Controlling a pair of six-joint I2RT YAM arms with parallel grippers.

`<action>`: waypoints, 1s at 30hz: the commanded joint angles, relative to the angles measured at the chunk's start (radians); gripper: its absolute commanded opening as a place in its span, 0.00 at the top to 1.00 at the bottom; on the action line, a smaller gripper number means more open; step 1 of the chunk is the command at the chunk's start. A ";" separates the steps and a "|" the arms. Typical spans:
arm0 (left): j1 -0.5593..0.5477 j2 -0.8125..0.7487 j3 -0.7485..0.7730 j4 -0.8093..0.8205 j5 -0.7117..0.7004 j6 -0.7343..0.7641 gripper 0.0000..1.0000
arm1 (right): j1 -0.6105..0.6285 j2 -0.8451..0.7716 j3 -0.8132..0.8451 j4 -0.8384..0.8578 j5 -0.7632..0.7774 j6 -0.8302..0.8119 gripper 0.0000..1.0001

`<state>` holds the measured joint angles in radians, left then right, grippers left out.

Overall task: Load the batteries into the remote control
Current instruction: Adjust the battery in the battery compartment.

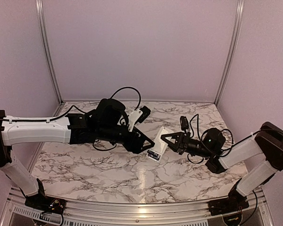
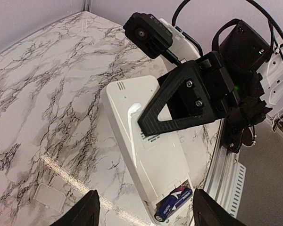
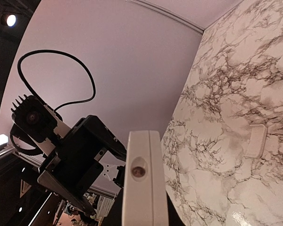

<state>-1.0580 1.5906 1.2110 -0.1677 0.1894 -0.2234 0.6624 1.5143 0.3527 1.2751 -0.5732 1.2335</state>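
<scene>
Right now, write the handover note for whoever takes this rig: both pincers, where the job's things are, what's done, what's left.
Left pincer: open, holding nothing, with a finger on either side of the remote control at its battery end.
Right pincer: shut on the remote control, which is plain back up.
Batteries: two lie in the open compartment.
Cover plate: loose on the table.
Done: cover off, two batteries in.
Left: check the other slot, load the second battery if it is missing, then probably refit the cover.
</scene>
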 commanded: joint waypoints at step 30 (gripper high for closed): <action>-0.057 0.085 0.067 -0.124 -0.116 0.008 0.79 | -0.026 -0.026 -0.020 -0.059 0.089 0.022 1.00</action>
<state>-1.1061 1.6535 1.2427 -0.2462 0.0914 -0.2253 0.6453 1.5063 0.3202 1.2011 -0.4877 1.2465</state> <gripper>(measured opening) 0.220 0.137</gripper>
